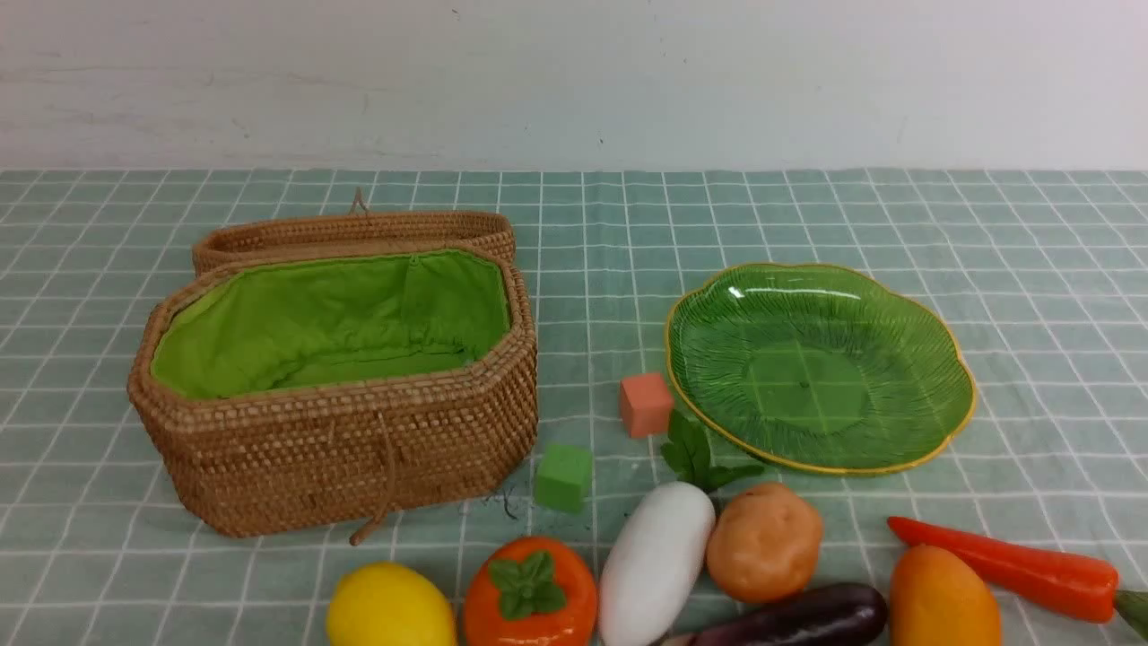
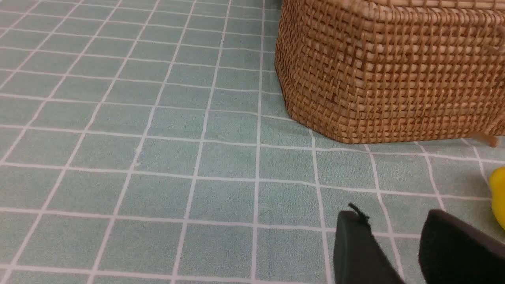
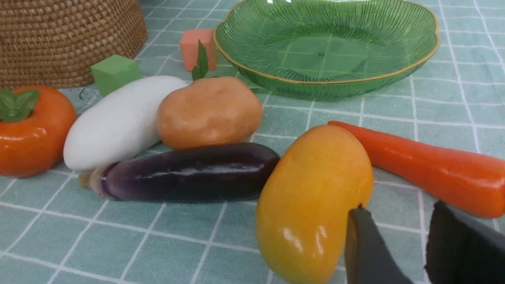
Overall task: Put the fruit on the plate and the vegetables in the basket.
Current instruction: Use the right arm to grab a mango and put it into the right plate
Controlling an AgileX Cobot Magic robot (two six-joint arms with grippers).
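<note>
Neither arm was caught in the front view. The left jaws were seen only from their wrist, parted over bare counter (image 2: pixel 158 157) beside the basket (image 2: pixel 386 79), nothing gripped, a sliver of lemon (image 2: pixel 498 195) at the edge. The right jaws were likewise parted and unladen, just short of the mango (image 3: pixel 311 197). The green lining (image 1: pixel 332 323) and the lid (image 1: pixel 359 229) lying open behind were shown from the front alone. The plate (image 1: pixel 807 359) was set to the right, with a salmon cube (image 1: pixel 646 404) and a green cube (image 1: pixel 563 477) between. The carrot (image 1: pixel 1004 565) was laid crosswise at the near edge, tip aimed left at the potato (image 1: pixel 764 541). The eggplant (image 1: pixel 798 617) was crosswise too, stem leftward. The radish (image 1: pixel 655 561) was slanted, leaves towards the plate.
</note>
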